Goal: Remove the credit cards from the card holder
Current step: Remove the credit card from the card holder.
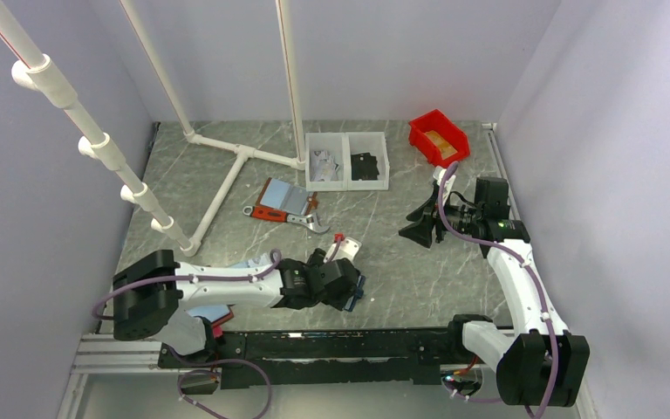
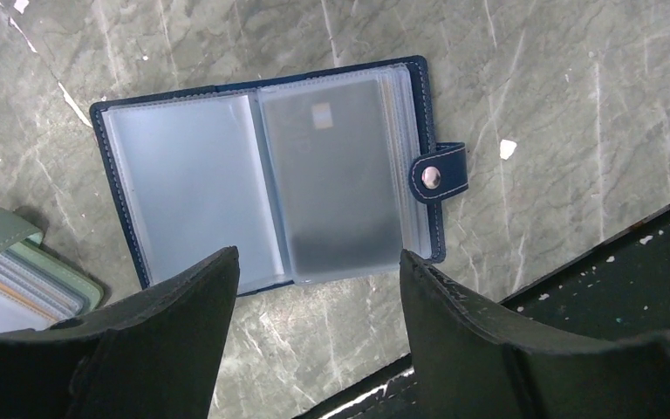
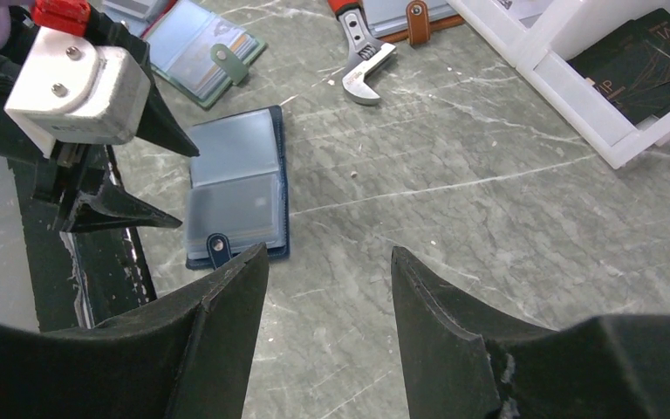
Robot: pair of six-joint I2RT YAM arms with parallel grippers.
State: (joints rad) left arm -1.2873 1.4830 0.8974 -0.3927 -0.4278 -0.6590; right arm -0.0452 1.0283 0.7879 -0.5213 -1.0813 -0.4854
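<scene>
Over grey marbled table [image 2: 558, 78], hovering with left gripper [image 2: 316, 257] spread, empty, just above card holder [image 2: 183, 175] lying open by front rail [image 2: 602, 253]; holding right gripper [image 3: 329, 251] spread too, well apart. Expecting thin, stiff, slick credit cards [image 2: 331, 157]; likely pinching an exposed edge. Making out only one, dim behind frosted sleeve [image 2: 353, 257].
</scene>
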